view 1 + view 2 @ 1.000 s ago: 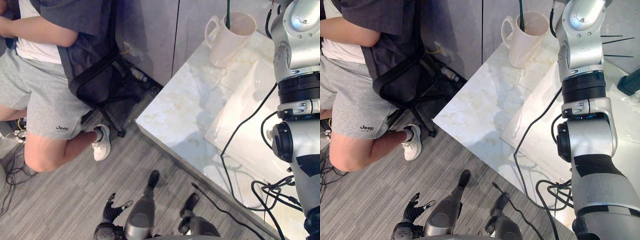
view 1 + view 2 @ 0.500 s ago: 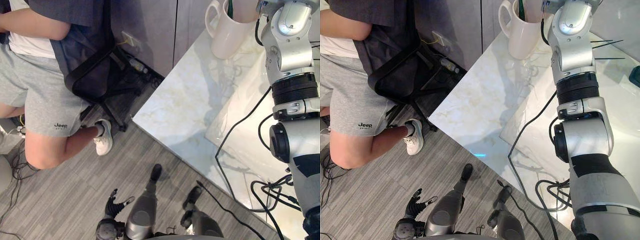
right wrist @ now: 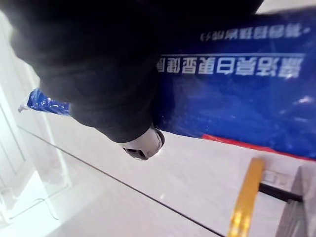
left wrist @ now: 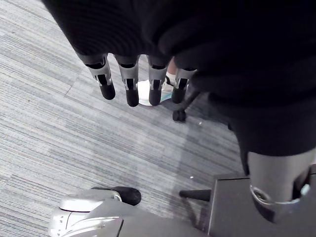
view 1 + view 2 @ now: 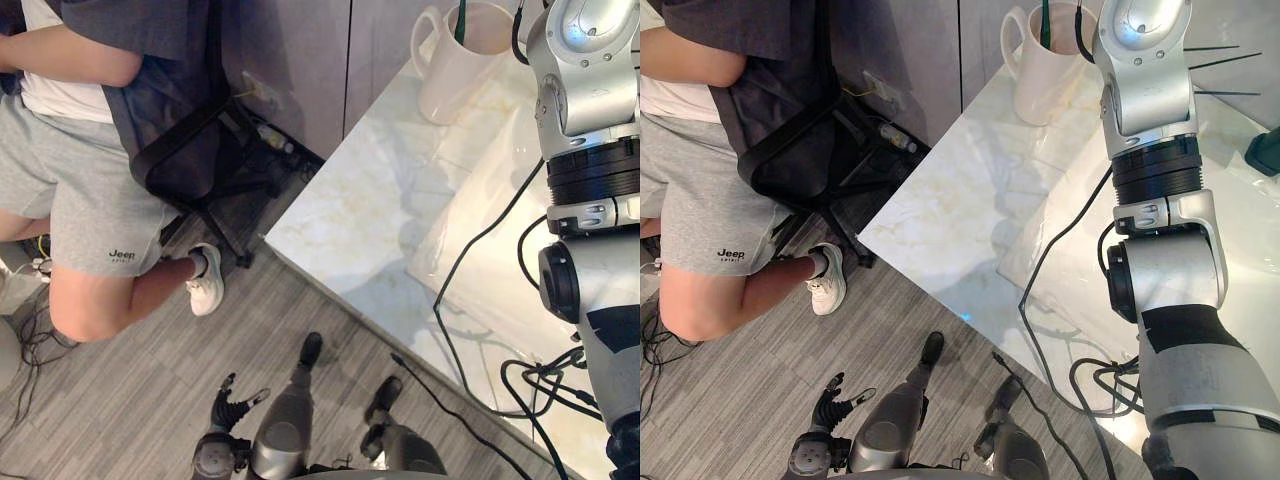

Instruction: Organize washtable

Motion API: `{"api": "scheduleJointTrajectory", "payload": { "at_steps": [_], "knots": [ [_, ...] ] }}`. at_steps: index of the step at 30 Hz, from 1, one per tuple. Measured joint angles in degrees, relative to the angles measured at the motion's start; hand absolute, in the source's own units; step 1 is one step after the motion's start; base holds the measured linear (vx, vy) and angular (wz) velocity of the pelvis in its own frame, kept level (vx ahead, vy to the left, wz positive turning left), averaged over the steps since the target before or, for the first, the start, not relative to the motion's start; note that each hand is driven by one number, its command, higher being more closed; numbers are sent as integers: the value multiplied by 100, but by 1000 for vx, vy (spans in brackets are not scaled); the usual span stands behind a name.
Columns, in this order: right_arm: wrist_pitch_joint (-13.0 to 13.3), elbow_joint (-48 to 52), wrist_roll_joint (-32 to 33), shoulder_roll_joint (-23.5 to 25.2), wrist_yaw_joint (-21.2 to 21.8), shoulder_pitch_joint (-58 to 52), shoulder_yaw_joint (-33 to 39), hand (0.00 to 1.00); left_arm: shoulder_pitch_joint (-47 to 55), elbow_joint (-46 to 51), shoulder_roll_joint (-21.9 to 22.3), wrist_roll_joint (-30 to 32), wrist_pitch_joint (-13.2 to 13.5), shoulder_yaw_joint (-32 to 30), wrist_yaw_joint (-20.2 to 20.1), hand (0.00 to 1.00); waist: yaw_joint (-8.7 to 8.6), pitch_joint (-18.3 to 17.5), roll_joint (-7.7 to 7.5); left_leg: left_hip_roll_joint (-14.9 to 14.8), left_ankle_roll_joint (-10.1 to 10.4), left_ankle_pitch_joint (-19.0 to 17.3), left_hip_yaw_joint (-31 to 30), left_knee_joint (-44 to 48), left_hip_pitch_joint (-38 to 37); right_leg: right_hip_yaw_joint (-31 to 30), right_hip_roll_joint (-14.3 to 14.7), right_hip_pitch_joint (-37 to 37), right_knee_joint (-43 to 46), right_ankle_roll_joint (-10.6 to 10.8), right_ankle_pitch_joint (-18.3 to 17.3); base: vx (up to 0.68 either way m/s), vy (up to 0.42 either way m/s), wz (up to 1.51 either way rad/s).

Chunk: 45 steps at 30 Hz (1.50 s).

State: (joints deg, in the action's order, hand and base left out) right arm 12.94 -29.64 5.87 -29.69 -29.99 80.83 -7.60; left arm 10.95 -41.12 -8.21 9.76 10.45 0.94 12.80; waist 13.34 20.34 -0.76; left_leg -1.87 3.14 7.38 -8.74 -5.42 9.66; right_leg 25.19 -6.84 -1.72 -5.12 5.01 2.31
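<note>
The white marble washtable [image 5: 365,205] runs along the right, with a pale basin [image 5: 490,235] set in it. At its far end stands a white mug [image 5: 452,70] holding a green toothbrush [image 5: 459,20]. My right arm rises over the basin and leaves the eye views at the top. In the right wrist view my right hand [image 3: 98,74] is very close to a blue printed pack [image 3: 237,94]; I cannot tell whether it holds the pack. My left hand [image 4: 131,84] hangs low over the grey floor, fingers straight, holding nothing.
A person [image 5: 90,180] sits on a black chair [image 5: 190,150] at the left, close to the table's corner. Grey cabinet doors [image 5: 300,60] stand behind. A dark teal thing [image 5: 1265,155] and thin black sticks [image 5: 1215,70] are at the table's far right.
The whole picture has shifted a little, so the camera has moved. My right arm stays raised over the basin and my left hand still hangs by the floor.
</note>
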Motion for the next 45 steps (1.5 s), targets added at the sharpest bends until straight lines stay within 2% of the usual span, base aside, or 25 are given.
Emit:
{"api": "scheduleJointTrajectory", "payload": {
  "at_steps": [15, 23, 30, 31, 41, 45],
  "knots": [
    [35, 163, 35, 232, 170, -2, -430, 100, 0, -6, 0, 1, 0, 0, 0, 0, 0, 0, -1, 4, 9, 7, -83, -1, 16, 74, 11, 26, -9, -2, -4, 1, 0, 2],
    [20, -231, 42, 243, 234, -47, -428, 100, 0, -21, -4, -5, 0, 0, 3, 0, 0, 0, -3, 7, 21, 51, -164, -1, 152, 131, 17, -71, 15, -3, -5, -1, 7, 6],
    [-63, -325, 36, 328, 249, -612, -417, 100, -2, -28, -5, -10, 0, 5, 12, 0, -4, 1, -6, 4, 22, 54, -171, -1, 144, 120, 16, -72, 38, -8, -8, 0, 0, 0],
    [-76, -326, 35, 345, 252, -687, -417, 0, -2, -31, -5, -9, 0, 6, 13, 0, -6, 1, -6, 0, 23, 54, -164, -1, 140, 116, 17, -72, 39, -9, -9, -11, 8, -3],
    [-100, -329, 23, 517, 252, -859, -368, 0, -6, -46, -2, -11, -7, 17, 110, 0, -24, -4, -22, -11, 23, 54, -59, -1, 55, 44, 2, -59, 103, -9, -9, -4, 4, -4],
    [-100, -309, 13, 631, 248, -994, -271, 0, -25, -50, -3, -11, -22, 15, 111, 0, -119, -13, -37, -15, 12, 62, -47, -2, 28, 3, 2, -43, 117, -9, -9, -10, 4, -2]
  ]
}}
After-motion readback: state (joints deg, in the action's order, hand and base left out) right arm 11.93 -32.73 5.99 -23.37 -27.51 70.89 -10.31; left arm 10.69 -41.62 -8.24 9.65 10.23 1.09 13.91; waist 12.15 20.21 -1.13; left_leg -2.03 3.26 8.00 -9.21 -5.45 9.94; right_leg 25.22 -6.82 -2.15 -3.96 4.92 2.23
